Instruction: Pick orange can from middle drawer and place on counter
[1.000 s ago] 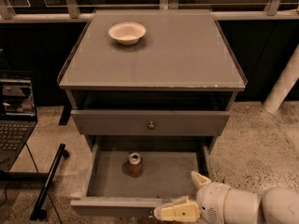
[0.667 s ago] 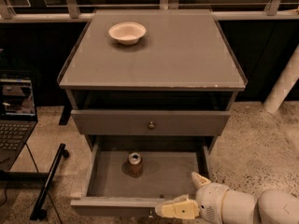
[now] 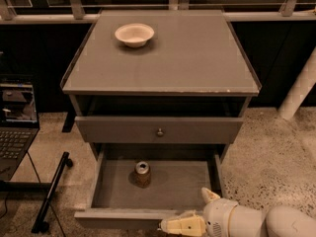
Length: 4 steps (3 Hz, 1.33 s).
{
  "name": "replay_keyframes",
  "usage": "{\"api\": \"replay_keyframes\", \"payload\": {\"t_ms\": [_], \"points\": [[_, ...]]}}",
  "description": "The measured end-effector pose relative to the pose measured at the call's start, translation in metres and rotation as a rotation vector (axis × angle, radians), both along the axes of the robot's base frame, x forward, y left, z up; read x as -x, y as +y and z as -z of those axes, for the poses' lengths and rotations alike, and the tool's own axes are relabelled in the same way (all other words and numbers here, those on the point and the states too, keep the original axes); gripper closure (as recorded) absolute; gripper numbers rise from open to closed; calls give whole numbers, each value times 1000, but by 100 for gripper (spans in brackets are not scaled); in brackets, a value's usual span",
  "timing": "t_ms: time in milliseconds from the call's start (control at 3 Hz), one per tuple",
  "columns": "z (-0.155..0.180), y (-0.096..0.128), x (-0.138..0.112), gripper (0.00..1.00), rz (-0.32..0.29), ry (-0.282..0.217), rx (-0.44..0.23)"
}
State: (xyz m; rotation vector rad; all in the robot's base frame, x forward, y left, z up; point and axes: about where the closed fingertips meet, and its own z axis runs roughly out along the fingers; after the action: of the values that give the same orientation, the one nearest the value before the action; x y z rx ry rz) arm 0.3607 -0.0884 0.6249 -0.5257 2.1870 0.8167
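The orange can [image 3: 142, 174] stands upright in the open middle drawer [image 3: 118, 218], left of the drawer's centre, its silver lid facing up. The drawer is pulled well out below the knobbed drawer [image 3: 159, 131] above it. My gripper [image 3: 195, 211] is at the drawer's front right corner, low in the view, right of and nearer than the can and apart from it. It is open and empty: one fingertip [image 3: 209, 195] sits by the drawer's right wall and the other [image 3: 181, 226] lies along the drawer front. The counter [image 3: 197, 58] is the flat grey top of the cabinet.
A white bowl [image 3: 134, 34] sits at the counter's back left. A laptop [image 3: 15, 117] on a black stand is to the left of the cabinet. A white post [image 3: 298, 95] stands at the right. Speckled floor surrounds the cabinet.
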Motion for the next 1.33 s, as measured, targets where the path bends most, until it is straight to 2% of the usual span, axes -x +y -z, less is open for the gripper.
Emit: {"api": "replay_keyframes", "payload": {"t_ms": [333, 667, 1000, 1333], "points": [[26, 4, -26, 0, 8, -44, 48], [73, 11, -62, 0, 23, -65, 6], [73, 11, -62, 0, 23, -65, 6], [88, 21, -64, 0, -2, -39, 14]]}}
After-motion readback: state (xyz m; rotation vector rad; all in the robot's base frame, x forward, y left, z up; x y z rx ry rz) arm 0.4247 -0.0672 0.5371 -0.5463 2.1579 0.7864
